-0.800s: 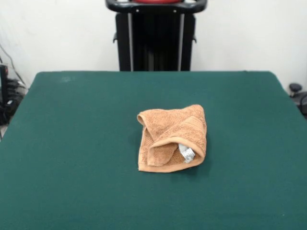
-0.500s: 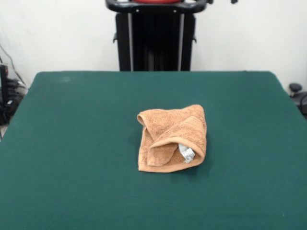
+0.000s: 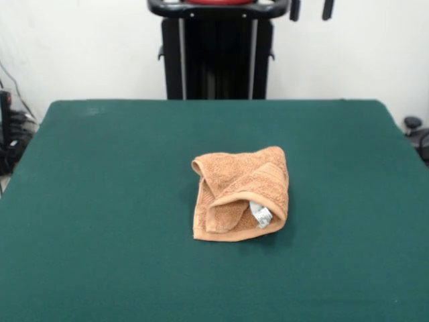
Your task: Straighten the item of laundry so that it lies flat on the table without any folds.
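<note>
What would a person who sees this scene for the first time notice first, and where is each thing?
The eye falls first on the orange-brown towel, folded over itself near the middle of the dark green table, with a white label peeking out at its lower right. Next come the two dark tips of the gripper at the top edge, standing apart, high above and well clear of the towel.

Green felt table w/ folded orange-brown towel near centre, label showing
</note>
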Controlling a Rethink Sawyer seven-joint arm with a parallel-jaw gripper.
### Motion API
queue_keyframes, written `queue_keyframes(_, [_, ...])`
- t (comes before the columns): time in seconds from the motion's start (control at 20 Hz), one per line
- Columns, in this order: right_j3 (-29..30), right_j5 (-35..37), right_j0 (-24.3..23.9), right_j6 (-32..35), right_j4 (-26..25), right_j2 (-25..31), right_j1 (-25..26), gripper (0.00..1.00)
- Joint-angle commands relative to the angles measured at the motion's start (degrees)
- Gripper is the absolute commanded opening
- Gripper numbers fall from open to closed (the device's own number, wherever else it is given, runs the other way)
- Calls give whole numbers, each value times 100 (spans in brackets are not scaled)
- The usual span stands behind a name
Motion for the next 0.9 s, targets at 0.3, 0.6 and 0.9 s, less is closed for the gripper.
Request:
queue_keyframes(0.3, [860, -309, 136, 1129, 246, 77, -128, 100])
queue_keyframes(0.6, [312, -202, 64, 1252, 281, 120, 321, 100])
queue_keyframes(0.9, [-599, -211, 145, 1505, 361, 123, 1217, 100])
